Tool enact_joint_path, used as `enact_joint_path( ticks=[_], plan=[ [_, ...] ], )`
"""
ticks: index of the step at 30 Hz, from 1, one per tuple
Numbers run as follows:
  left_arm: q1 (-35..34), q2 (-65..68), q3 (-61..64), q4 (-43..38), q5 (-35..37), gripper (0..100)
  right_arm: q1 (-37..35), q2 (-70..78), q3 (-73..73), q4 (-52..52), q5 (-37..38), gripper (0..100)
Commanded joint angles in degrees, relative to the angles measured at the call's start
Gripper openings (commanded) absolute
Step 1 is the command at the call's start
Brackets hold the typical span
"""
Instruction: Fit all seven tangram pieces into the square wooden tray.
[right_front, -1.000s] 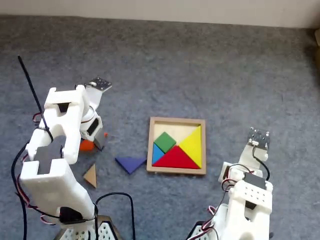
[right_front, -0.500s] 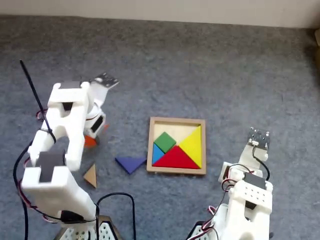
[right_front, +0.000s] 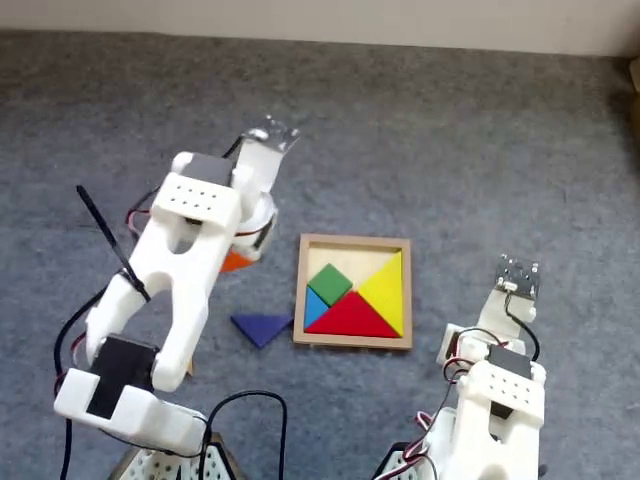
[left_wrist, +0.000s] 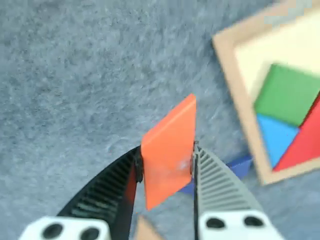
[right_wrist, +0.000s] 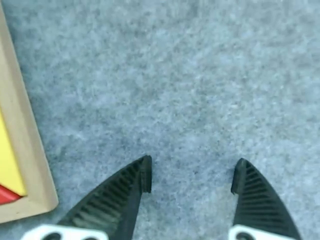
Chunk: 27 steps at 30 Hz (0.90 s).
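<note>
In the high view the square wooden tray (right_front: 353, 241) holds four pieces: a green square (right_front: 330, 283), a yellow triangle (right_front: 384, 290), a red triangle (right_front: 352, 316) and a small blue triangle (right_front: 314, 307). Its upper-left corner is bare wood. A dark blue piece (right_front: 260, 327) lies on the grey tabletop (right_front: 450, 150) just beside the tray. The left gripper (right_front: 240, 255) carries the orange piece (right_front: 235, 262) near the tray's outer side.

In the left wrist view the fingers (left_wrist: 210, 175) are clenched on the orange piece's two edges, lifting it off the tabletop, and a tan piece (left_wrist: 147, 231) shows below.

In the right wrist view the right gripper (right_wrist: 193, 167) hangs released over bare tabletop beside the tray's rim.

By my count four pieces are seated and three remain: orange, dark blue and tan.
</note>
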Motion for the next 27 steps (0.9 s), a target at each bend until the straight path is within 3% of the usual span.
enact_joint_path(
  ticks=[1,4,8,18,23,27],
  plan=[
    [3.3,-2.5,-5.1,0.1,16.8,6,0.6,-0.8,0.0,-0.7,0.5,25.9],
    [5.0,-2.5,-6.3,0.1,27.2,5,0.6,-0.8,0.0,-0.7,0.5,25.9],
    [7.6,-2.3,-5.9,-0.8,35.1,5,0.6,-0.8,0.0,-0.7,0.5,25.9],
    [12.1,0.7,2.5,-21.5,72.9,5,0.7,-0.8,0.0,-0.7,0.5,25.9],
    [12.3,5.1,2.6,-28.4,84.2,5,0.7,-0.8,0.0,-0.7,0.5,25.9],
    [13.3,5.8,2.7,-29.0,85.4,5,0.7,-0.8,0.0,-0.7,0.5,25.9]
  ],
)
